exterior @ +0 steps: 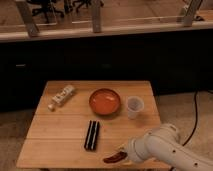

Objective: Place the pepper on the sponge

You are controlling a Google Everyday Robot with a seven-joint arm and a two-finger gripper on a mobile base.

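Note:
The pepper (113,158), a small dark red piece, lies low over the front edge of the wooden table (50,140). My gripper (121,152) is at the pepper's right end and appears shut on it. The white arm reaches in from the lower right. The sponge is hidden behind the arm's wrist.
A black ridged bar (92,135) lies just left of the pepper. An orange bowl (105,101) sits mid-table with a clear plastic cup (134,107) to its right. A white bottle-like object (62,97) lies at the back left. A dark counter stands behind the table.

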